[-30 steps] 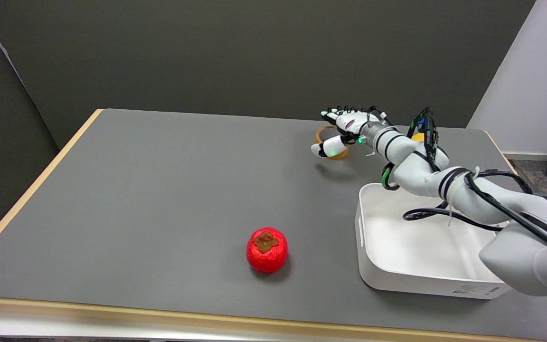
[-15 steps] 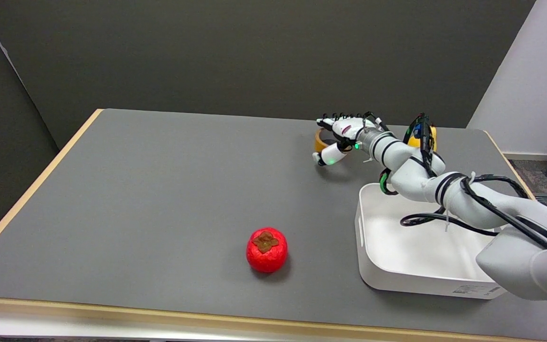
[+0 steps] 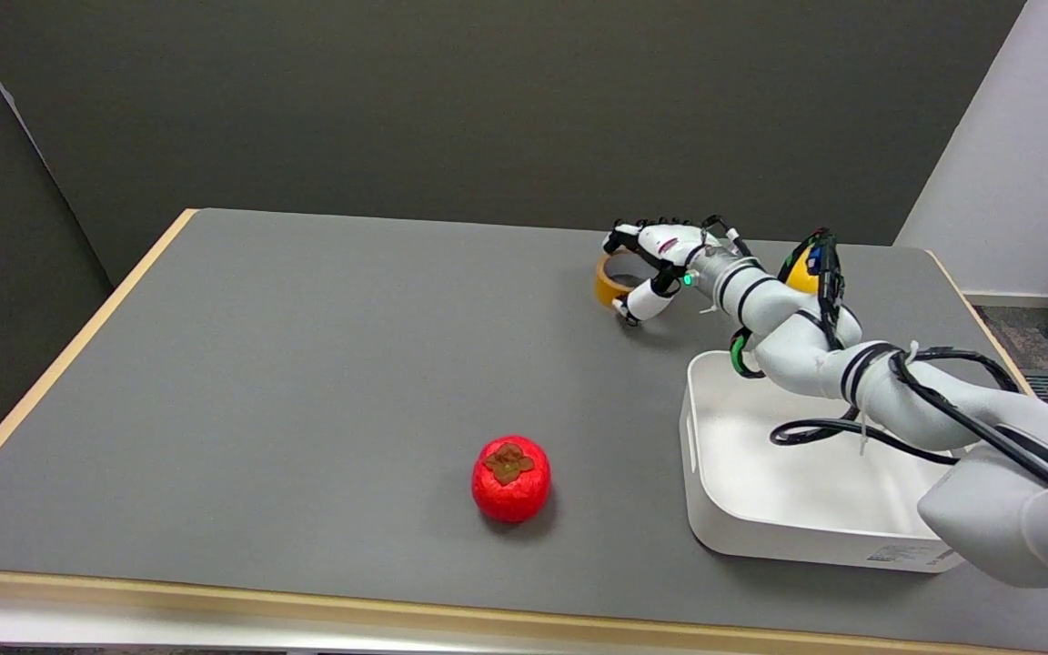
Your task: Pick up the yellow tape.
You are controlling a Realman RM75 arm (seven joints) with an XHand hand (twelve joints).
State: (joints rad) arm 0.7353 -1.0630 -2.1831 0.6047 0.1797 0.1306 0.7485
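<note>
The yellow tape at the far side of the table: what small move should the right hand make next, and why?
Probably close the fingers a little more, then lift. The right hand is curled around the yellow tape, with fingers over its far rim and the thumb at its near side, but the roll appears to rest on the table. Whether the grip is firm cannot be told.

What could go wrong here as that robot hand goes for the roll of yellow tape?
The right hand has its fingers curled around the yellow tape, which looks still on the table. If the hold only catches one edge, the roll could slip out or tip as it lifts. Whether the grip is firm cannot be told. The arm also reaches over the white bin, so a low move might bump its rim.
</note>
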